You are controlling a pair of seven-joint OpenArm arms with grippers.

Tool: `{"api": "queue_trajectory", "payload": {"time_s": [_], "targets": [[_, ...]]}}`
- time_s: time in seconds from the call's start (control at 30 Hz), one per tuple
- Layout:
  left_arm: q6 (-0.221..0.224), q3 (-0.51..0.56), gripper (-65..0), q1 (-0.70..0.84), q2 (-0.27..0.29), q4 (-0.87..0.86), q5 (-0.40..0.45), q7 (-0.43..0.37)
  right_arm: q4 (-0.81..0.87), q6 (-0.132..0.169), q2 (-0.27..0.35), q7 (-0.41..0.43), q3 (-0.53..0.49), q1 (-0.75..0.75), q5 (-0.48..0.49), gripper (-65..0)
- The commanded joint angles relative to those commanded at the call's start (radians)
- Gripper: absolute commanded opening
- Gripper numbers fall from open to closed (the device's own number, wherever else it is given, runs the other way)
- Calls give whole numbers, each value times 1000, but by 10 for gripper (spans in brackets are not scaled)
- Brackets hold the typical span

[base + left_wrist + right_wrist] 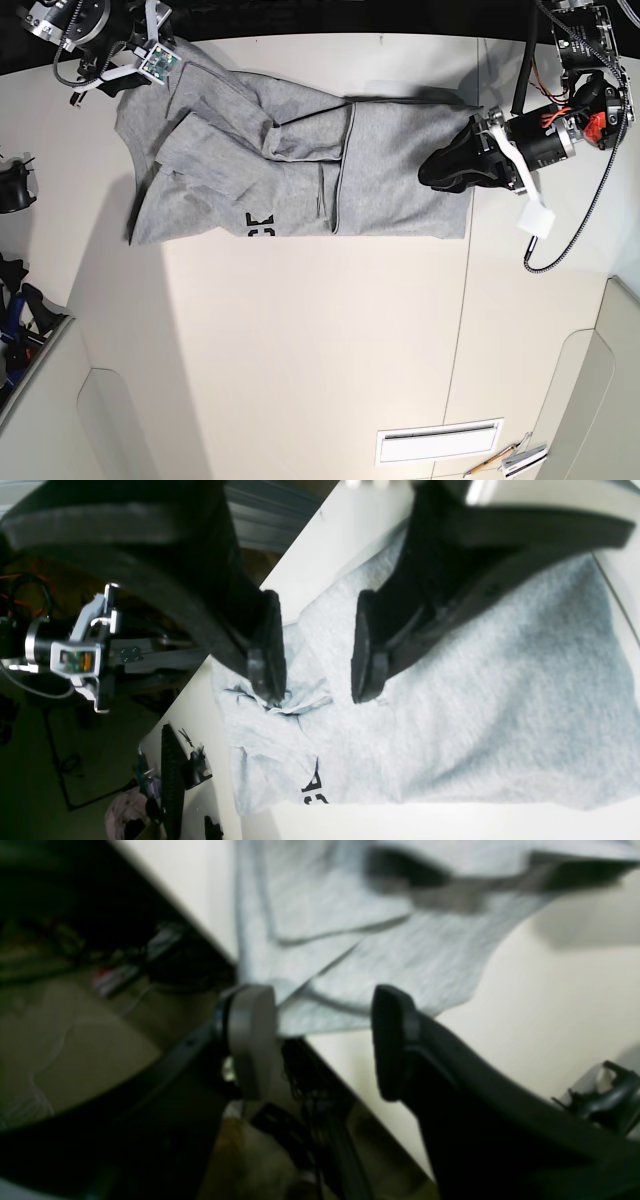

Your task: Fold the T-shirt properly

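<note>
**Grey T-shirt spread across the far part of the bench, both grippers apart**

The bench (pixel 320 340) is seen as a broad off-white surface. The T-shirt (pixel 290 170) is laid on its far part in the base view, its long axis running side to side along the far edge. It is seen as heather-grey cloth, partly folded over itself: a smooth plain panel is laid toward the left arm's end, bounded by a straight folded edge near the middle, while rumpled, overlapping layers are gathered toward the right arm's end. A fragment of black block lettering (pixel 260 222) is exposed on the near edge of the T-shirt; the same lettering is cut off at the cloth's edge in the left wrist view.

The left gripper (pixel 317 645) is held over the plain end of the T-shirt with its jaws apart; one finger tip is set against a puckered fold of cloth, and nothing is clamped between the pads.

The right gripper (pixel 322 1040) is held at the rumpled corner of the T-shirt, by the bench's edge, with its jaws parted and nothing held between them.
</note>
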Motion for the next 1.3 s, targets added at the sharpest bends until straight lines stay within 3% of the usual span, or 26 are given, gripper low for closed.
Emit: {"api": "queue_trajectory", "payload": {"time_s": [0.07, 0.13, 0.3, 0.63, 0.67, 0.8, 1.03, 1.1, 1.23, 1.3], "targets": [[0, 0, -420, 0, 0, 0, -2, 0, -6, 29, 36, -2, 0, -12, 7, -253], [0, 0, -420, 0, 0, 0, -3, 0, -23, 38, 56, -2, 0, -11, 14, -199], [0, 0, -420, 0, 0, 0, -3, 0, -71, 96, 55, 0, -1, -11, 74, -199], [0, 0, -420, 0, 0, 0, -11, 0, -116, 112, 51, 42, -1, -8, 84, -209], [0, 0, -420, 1, 0, 0, -13, 0, -116, 112, 46, 45, -1, -8, 84, -243], [0, 0, -420, 0, 0, 0, -30, 0, -116, 112, 32, 49, -2, -8, 84, -482], [0, 0, -420, 0, 0, 0, -30, 0, -134, 109, 29, 89, -2, -5, 84, -587], [0, 0, -420, 0, 0, 0, -30, 1, -155, 109, 29, 89, -4, -5, 84, -565], [0, 0, -420, 1, 0, 0, -30, 0, -159, 100, 21, 96, -4, -5, 84, -336], [0, 0, -420, 0, 0, 0, -30, 0, -160, 101, -7, 108, -4, -4, 80, -328]]}}
